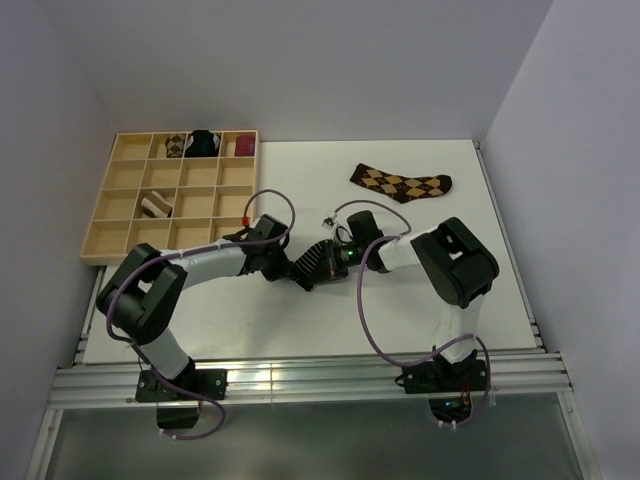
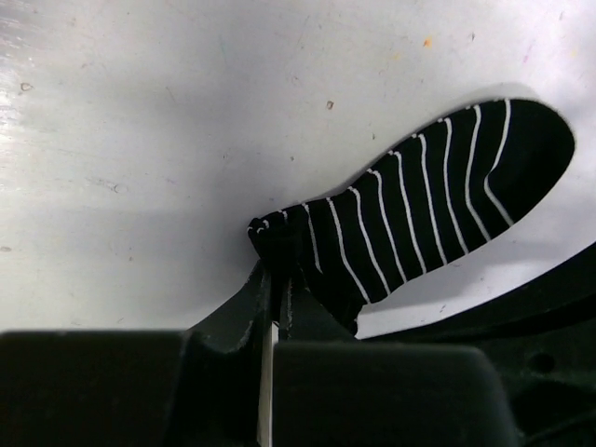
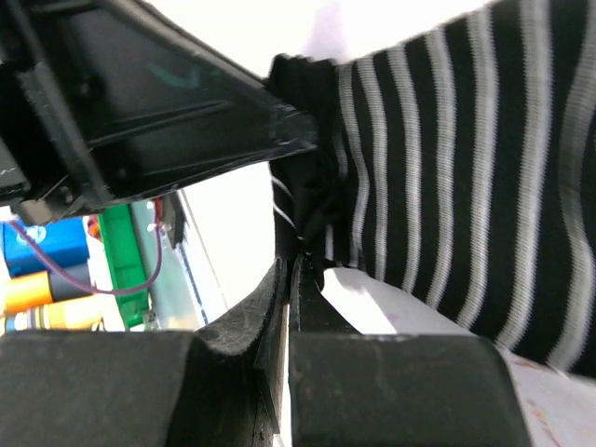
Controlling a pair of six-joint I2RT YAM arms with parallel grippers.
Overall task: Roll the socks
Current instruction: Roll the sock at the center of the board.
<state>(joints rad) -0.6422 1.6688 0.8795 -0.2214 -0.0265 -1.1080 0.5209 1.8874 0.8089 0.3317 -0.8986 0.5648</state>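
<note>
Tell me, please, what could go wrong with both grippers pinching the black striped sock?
The left gripper and right gripper pinch the same bunched end of the black striped sock, close together, so they might collide. Each holds little fabric; one grip may slip once rolling starts.

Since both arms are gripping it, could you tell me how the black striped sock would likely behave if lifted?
Probably floppy: the black striped sock lies flat and bunches where the left pincer and right pincer clamp it, so its free end would likely droop. It looks thin and light, and knit fabric seems unlikely to slip out.
</note>
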